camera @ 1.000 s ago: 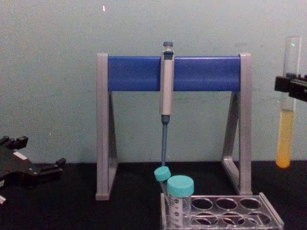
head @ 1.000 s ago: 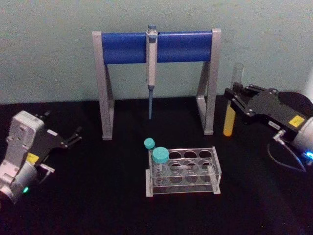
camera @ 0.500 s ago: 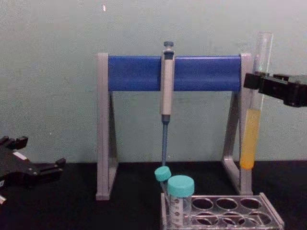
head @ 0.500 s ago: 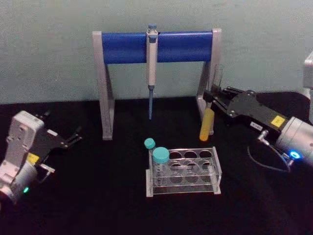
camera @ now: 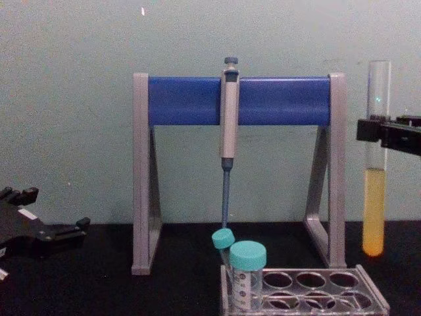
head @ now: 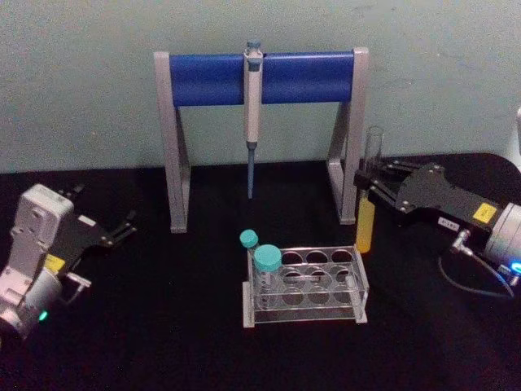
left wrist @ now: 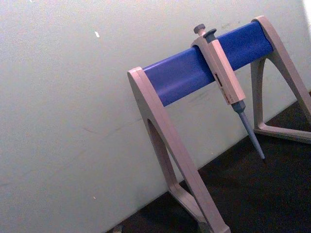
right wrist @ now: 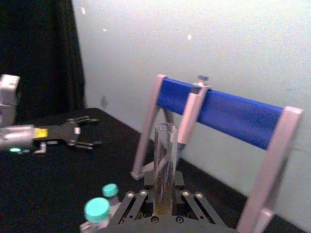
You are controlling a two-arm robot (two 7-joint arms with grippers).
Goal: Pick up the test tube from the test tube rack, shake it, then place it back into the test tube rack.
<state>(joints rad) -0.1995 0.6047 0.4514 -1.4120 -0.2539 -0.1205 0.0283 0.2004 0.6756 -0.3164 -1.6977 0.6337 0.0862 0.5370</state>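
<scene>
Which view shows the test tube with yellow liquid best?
The chest view: the test tube stands upright, side-on, full length, the right tool clamped above its yellow liquid. The head view shows it from above, foreshortened. The right wrist view shows its open upper part; the tool hides its lower part.

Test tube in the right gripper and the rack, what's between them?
Nothing. In the chest view the test tube, upright in the right gripper, hangs clear of the rack, a bare gap between.
</scene>
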